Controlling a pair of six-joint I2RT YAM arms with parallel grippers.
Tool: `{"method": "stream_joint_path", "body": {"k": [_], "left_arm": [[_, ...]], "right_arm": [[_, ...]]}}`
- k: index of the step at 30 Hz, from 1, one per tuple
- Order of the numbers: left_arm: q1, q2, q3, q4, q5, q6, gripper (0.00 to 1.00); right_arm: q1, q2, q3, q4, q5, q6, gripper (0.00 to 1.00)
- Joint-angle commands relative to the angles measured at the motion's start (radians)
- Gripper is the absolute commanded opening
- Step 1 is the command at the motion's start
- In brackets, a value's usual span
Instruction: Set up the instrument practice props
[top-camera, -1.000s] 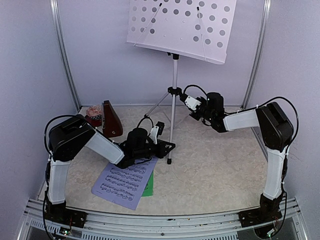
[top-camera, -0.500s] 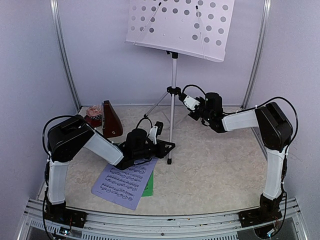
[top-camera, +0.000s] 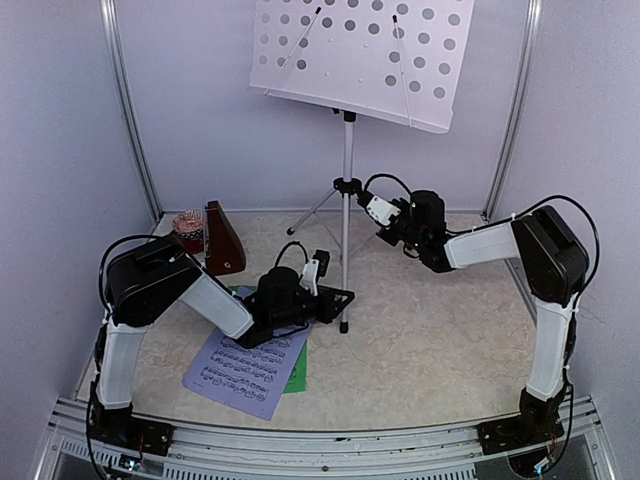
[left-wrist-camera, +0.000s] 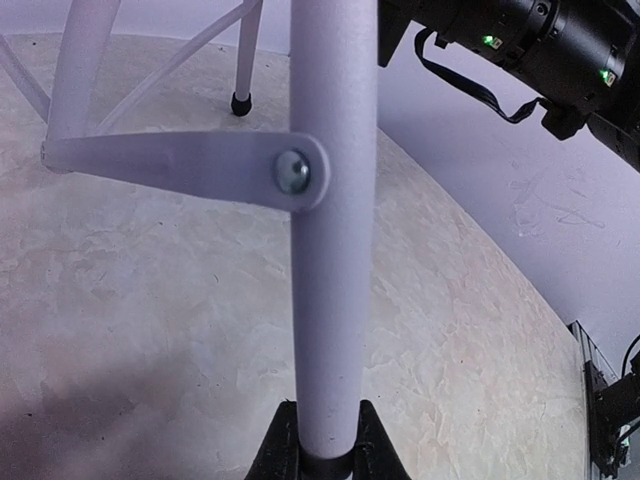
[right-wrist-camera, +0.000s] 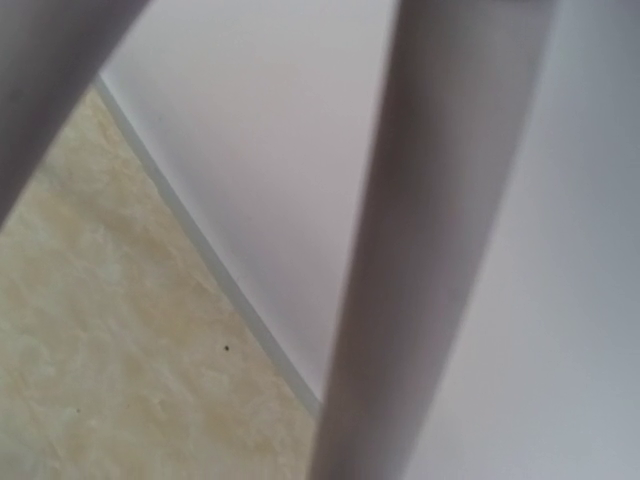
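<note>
The silver music stand (top-camera: 347, 215) stands at mid table, its perforated desk (top-camera: 350, 55) high at the back. My left gripper (top-camera: 340, 298) is shut on the stand's lower pole (left-wrist-camera: 330, 250); its black fingertips (left-wrist-camera: 278, 455) flank the tube. My right gripper (top-camera: 362, 203) is at the stand's right rear leg just below the tripod hub; in the right wrist view only the blurred stand (right-wrist-camera: 420, 250) shows, and the fingers are hidden. The lavender sheet (top-camera: 245, 365) lies flat at the front left over the green sheet (top-camera: 297, 372). The brown metronome (top-camera: 222, 240) stands at the back left.
A small red and pink object (top-camera: 187, 228) sits just left of the metronome. White walls with metal corner posts (top-camera: 130, 120) close in the table on three sides. The stand's thin rear legs (top-camera: 315, 210) spread toward the back wall.
My left gripper and the stand's foot have shifted slightly right and forward. The desk has drifted a little left. My right gripper stays at the right rear leg.
</note>
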Motion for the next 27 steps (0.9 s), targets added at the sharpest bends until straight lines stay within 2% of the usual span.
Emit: {"method": "stream_joint_path", "body": {"k": [1, 5, 10, 21, 27], "left_arm": [[-0.051, -0.005, 0.019, 0.088, 0.015, -0.065, 0.0], [-0.054, 0.0, 0.021, 0.087, -0.009, -0.088, 0.0], [-0.065, 0.013, 0.027, 0.093, -0.033, -0.107, 0.0], [-0.14, 0.001, 0.029, 0.079, -0.225, -0.17, 0.0], [-0.194, 0.029, 0.076, 0.061, -0.324, -0.208, 0.06]], "right_arm": [[0.042, 0.071, -0.118, -0.465, 0.105, -0.056, 0.23], [0.058, -0.021, -0.152, -0.412, 0.082, -0.006, 0.54], [0.083, -0.146, -0.219, -0.331, 0.055, 0.056, 0.72], [0.098, -0.403, -0.364, -0.27, 0.003, 0.296, 0.8], [0.098, -0.546, -0.472, -0.233, -0.023, 0.44, 0.86]]}}
